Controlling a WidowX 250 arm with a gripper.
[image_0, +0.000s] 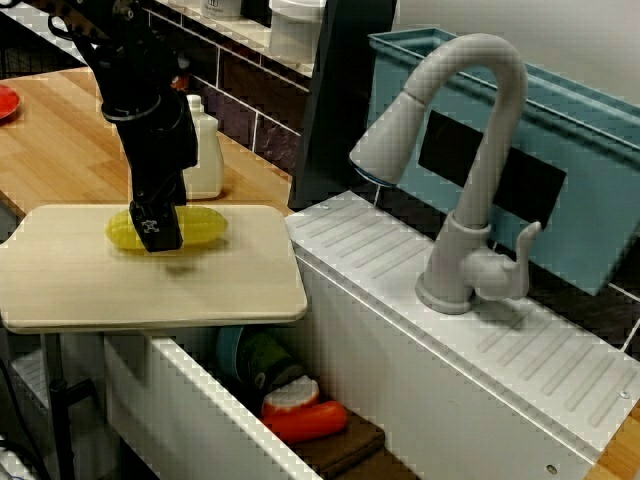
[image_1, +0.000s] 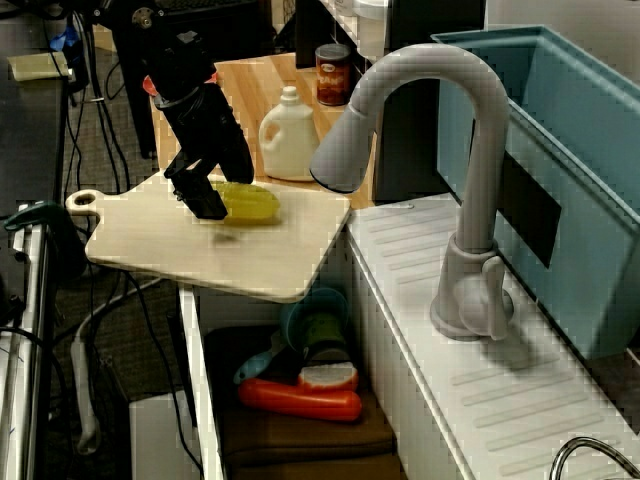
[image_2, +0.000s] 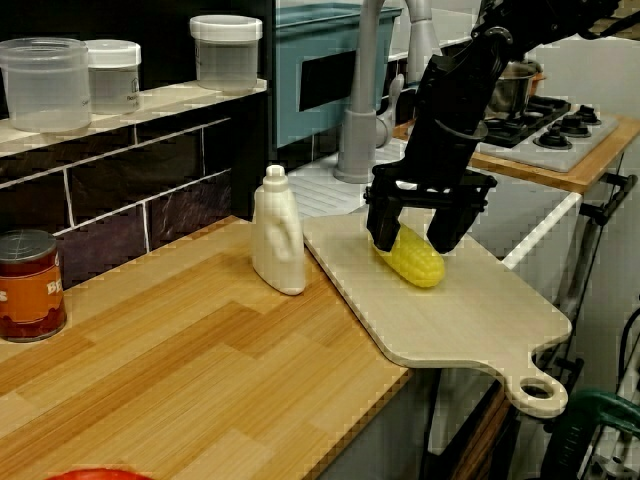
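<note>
Wall: dark brick tiles (image_2: 150, 190) with pale grout.
Ledge: pale ledge (image_2: 130, 103) capping the tiles.
Counter: light wood counter (image_2: 180, 370), plank-grained.
Sink unit: white ribbed surround (image_0: 380, 265); grey arched tap (image_0: 480, 170).
Behind tap: teal bin (image_0: 590, 200).
Far side: hob (image_2: 570, 135) set in wood.
Floor: grey floor (image_1: 110, 300), crossed by black cables (image_1: 85, 110).

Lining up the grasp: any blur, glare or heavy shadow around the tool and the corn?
View from the counter: sharp, no glare, corn evenly lit under the tool. View over the sink: only a soft shadow on the cutting board beneath the tool.
</note>
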